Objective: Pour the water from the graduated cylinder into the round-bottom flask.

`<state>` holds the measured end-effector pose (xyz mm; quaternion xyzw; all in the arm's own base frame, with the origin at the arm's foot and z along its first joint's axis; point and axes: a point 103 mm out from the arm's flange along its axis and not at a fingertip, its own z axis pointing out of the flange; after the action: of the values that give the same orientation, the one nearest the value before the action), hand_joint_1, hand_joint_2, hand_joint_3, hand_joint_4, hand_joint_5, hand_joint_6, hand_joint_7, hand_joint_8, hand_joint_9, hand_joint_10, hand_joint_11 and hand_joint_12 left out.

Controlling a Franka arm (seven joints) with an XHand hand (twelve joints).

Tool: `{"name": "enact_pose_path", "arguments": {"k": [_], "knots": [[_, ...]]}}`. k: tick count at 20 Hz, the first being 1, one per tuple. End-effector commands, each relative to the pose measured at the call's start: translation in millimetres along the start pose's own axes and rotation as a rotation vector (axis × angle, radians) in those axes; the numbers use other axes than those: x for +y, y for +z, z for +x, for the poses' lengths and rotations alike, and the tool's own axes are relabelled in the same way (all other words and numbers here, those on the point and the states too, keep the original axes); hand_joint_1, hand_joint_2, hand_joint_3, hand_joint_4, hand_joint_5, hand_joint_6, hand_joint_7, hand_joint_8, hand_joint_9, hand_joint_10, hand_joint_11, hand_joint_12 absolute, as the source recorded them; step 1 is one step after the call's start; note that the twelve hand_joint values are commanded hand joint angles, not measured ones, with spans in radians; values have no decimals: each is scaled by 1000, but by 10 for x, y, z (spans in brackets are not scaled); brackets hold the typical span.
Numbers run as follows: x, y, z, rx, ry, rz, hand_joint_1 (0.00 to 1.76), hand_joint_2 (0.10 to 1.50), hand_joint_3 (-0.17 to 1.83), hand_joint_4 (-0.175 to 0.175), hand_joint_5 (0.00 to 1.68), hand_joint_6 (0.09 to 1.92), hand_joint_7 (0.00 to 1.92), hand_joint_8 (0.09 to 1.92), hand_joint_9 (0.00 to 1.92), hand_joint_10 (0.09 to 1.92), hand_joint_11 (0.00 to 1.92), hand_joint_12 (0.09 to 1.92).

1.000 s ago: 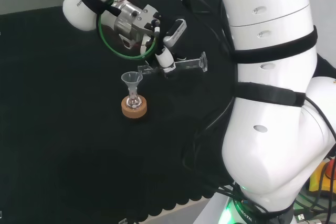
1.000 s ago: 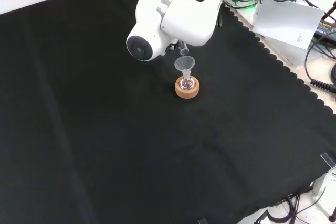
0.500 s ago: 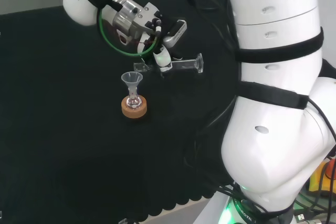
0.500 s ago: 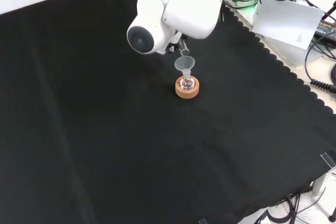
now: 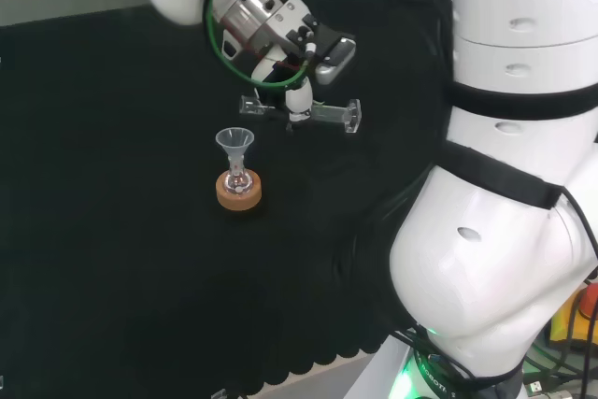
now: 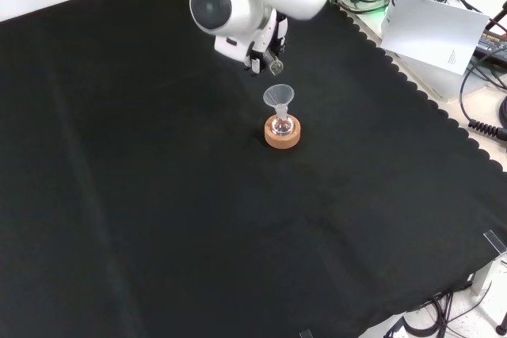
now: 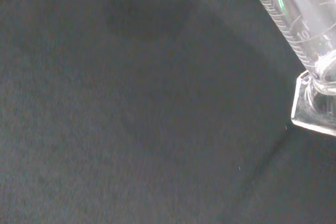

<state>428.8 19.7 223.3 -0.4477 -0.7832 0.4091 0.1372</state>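
Since the earlier head view, the graduated cylinder (image 5: 301,111) has stayed at about the same height above the round-bottom flask (image 5: 239,179) and moved only a little. Its tilt has also eased: it is held nearly level, where its mouth was dipped toward the flask before. In the head view the cylinder's mouth end is seen up and to the right of the flask, clear of it, and its flat foot points away from the flask toward the links. No water can be made out inside the cylinder. In the wrist view its printed scale and square foot (image 7: 314,109) are seen close against the black cloth (image 7: 131,129).

The hand (image 5: 299,91) is closed around the middle of the cylinder, with fingers curled over it from above. In the front view the hand (image 6: 265,45) is seen just above the flask, partly behind the arm's link with the round grey cap (image 6: 207,5); that link has risen toward the view's top.

The flask is stood upright in a cork ring (image 5: 238,193), with a clear funnel (image 5: 234,142) set in its neck. Whether any liquid is in the flask cannot be told. Flask, funnel and ring have kept their place on the cloth.
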Motion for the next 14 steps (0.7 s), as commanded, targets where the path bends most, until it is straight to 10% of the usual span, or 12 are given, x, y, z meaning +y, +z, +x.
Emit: {"name": "enact_pose_path", "arguments": {"k": [1,14], "knots": [[-69,100,-179,120,-62,-197,1225,1099,-3,42,1004,984,1057,897,1448,87,1294,732],[173,20,-230,268,-108,-346,1224,1099,-2,43,1006,985,1050,904,1444,87,1294,729]]}}
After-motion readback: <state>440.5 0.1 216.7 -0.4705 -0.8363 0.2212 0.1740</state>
